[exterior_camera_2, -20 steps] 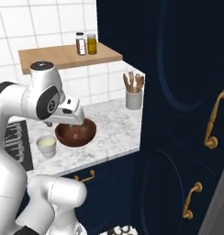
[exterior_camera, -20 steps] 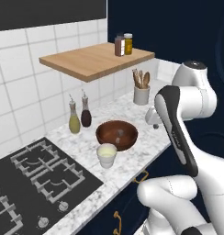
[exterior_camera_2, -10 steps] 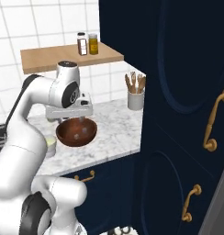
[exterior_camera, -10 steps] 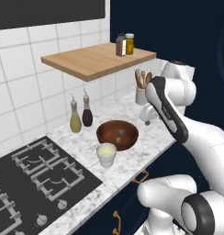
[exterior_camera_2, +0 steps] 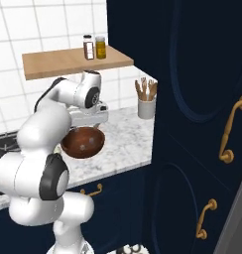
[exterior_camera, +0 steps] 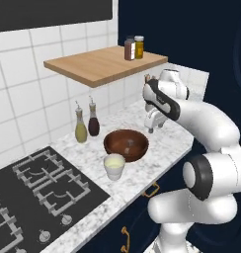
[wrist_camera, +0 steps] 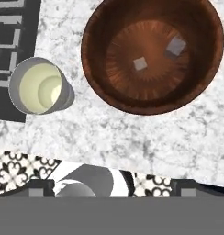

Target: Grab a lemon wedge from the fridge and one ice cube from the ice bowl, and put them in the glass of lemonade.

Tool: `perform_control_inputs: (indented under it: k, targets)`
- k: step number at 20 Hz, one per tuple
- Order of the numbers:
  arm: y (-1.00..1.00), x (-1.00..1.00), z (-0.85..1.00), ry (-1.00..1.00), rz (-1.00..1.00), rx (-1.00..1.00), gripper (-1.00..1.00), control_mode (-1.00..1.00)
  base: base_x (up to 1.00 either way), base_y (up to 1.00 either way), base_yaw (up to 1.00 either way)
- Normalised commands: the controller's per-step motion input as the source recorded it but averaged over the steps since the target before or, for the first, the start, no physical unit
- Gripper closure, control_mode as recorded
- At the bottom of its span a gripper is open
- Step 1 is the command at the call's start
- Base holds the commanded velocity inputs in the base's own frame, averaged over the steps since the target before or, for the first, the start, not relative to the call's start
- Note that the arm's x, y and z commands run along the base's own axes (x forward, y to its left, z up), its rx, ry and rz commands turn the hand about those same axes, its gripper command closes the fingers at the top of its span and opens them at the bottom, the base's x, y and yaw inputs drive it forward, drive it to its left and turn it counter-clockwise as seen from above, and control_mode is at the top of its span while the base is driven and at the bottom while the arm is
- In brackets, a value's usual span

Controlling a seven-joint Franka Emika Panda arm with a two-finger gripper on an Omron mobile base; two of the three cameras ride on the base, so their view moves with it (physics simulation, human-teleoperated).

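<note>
Ice bowl (wrist_camera: 153,55): upper right of hand view, on marbled tabletop (wrist_camera: 132,142), two pale cubes (wrist_camera: 140,63) inside. Glass of lemonade (wrist_camera: 38,88): left, just beside bowl, apart from it. Pincer (exterior_camera: 153,127): frame centre of left base view, above tabletop; opening cannot be told.

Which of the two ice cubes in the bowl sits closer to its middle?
The smaller-looking ice cube, near the centre of the ice bowl. The other cube lies farther out, toward the wall.
</note>
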Motion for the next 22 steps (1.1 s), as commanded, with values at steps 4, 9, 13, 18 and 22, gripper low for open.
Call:
perform_control_inputs:
  k: [4,9,13,18,22]
  targets:
    - [0.22,0.12,-0.72,0.01,-0.16,0.0,-1.0,-1.0,0.0,0.0,0.0]
    - [0.82,0.1,-0.63,0.05,-0.22,-0.02,-1.0,-1.0,0.0,0.0,0.0]
    - [0.34,0.39,-0.23,0.14,-0.16,-0.03,-1.0,-1.0,0.0,0.0,0.0]
    - [0.03,0.57,-0.23,0.03,-0.06,0.0,-1.0,-1.0,0.0,0.0,0.0]
    - [0.22,0.64,-0.25,0.0,-0.04,0.0,-1.0,-1.0,0.0,0.0,0.0]
